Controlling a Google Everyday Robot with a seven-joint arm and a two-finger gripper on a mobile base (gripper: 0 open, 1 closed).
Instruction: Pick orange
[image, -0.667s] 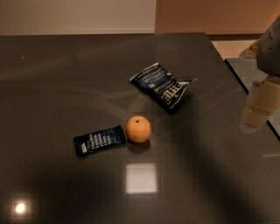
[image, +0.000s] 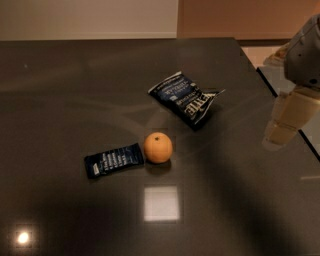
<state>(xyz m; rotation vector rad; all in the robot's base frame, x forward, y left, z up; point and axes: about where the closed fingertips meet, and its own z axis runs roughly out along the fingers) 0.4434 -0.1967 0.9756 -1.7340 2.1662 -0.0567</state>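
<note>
The orange (image: 158, 147) is a small round fruit with a dark stem dimple. It rests on the dark table (image: 75, 90) near the middle, touching the right end of a dark snack bar (image: 114, 160). My gripper (image: 281, 127) hangs at the right edge of the view, above the table's right side and well to the right of the orange. It holds nothing that I can see.
A dark blue chip bag (image: 186, 98) lies behind and to the right of the orange. The table's right edge (image: 280, 100) runs diagonally close to the gripper. Light patches reflect on the tabletop in front of the orange.
My gripper has shifted slightly left, toward the table. The orange, the bar and the bag have not moved.
</note>
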